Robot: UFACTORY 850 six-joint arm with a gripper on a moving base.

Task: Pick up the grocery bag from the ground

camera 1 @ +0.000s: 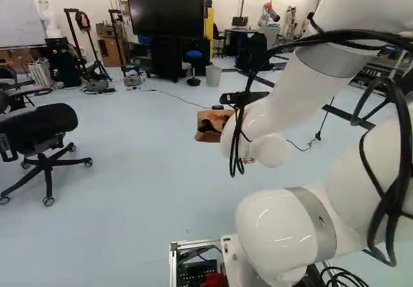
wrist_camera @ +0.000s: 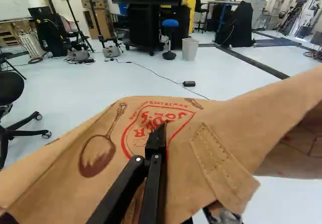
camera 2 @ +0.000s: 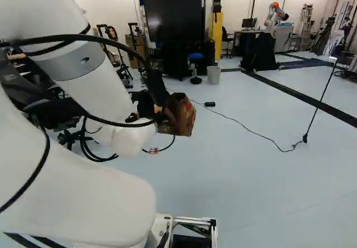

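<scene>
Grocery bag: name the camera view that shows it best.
The wrist view: the grocery bag looms close, its printed spoon clear. The left base view shows it small beside the arm; the right base view, small, partly behind a cable.

Brown paper grocery bag [wrist_camera: 201,133], red-printed, creased, held above the floor [wrist_camera: 75,88]

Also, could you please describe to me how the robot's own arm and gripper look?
The arm is glossy white, with thick, rounded segments. Flat grey bands circle some of them, and loose black cables loop along the outside. The gripper is black and slim, with angular parts and small round metal pins at its joints. I cannot make out its pads.
</scene>
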